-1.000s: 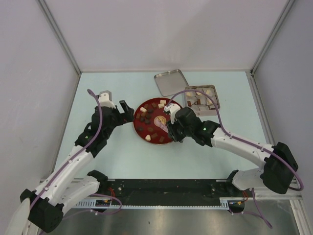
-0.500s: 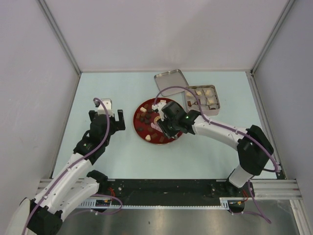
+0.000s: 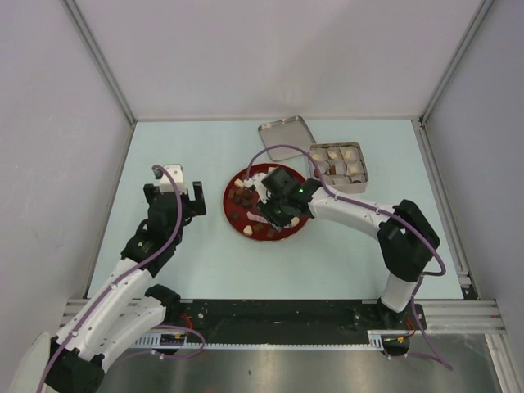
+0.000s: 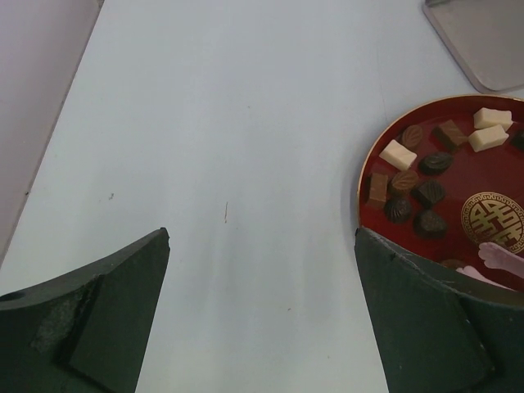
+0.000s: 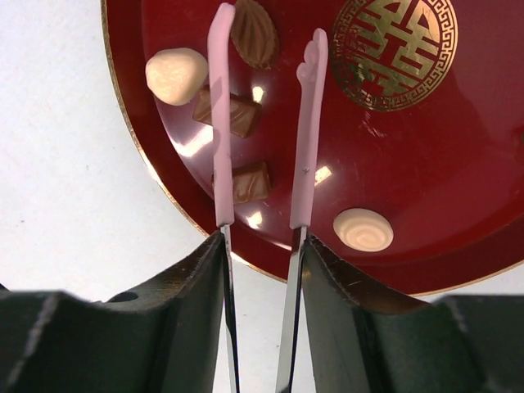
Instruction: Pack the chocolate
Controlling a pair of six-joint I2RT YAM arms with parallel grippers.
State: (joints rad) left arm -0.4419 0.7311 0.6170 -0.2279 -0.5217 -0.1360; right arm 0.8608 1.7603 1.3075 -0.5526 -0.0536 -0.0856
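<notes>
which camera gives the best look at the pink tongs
Right wrist: both arms of the pink tongs run up from the right gripper, tips apart over the red plate. Left wrist catches only the two pink tips at its right edge. Top external shows at most a pale sliver beneath the arm.

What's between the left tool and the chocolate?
Only bare table and the red plate rim lie between the left tool and the nearest chocolate; the left wrist view shows it.
</notes>
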